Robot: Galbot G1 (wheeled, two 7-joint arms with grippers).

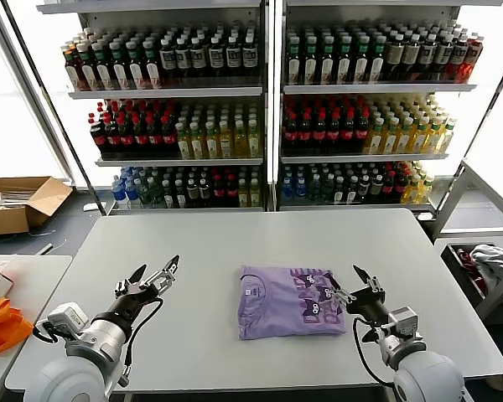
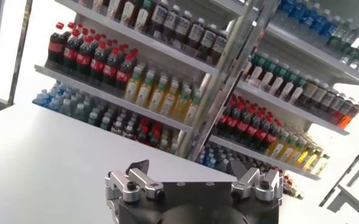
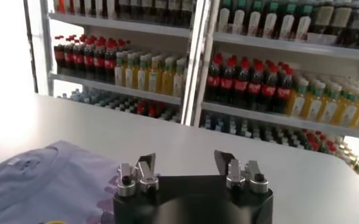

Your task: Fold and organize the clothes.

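One lavender T-shirt (image 1: 287,301) lies already folded into a rough rectangle near the front middle of the desk (image 1: 235,243), printed side up with the dark lettering toward your right and the white neck label toward your left. You have the right gripper (image 1: 358,283) hovering at the shirt's right edge, jaws spread wide and holding nothing; the right wrist view shows the fabric just below and beside it. Your left gripper (image 1: 152,278) hangs well apart from the shirt on the left side of the desk, jaws also wide and empty.

Judging from this, the fold looks close to done, so the main risk is undoing it. If you bring the right jaws down on only the top layer, the stack could peel open as you lift or slide it. Pinching at one edge alone would likely let the far side drag and skew the rectangle. Pushing sideways with open jaws could bunch the cloth into wrinkles.

Watch the orange fabric (image 1: 2,325) on the side table at your far left; a wide swing of the left arm might snag it.
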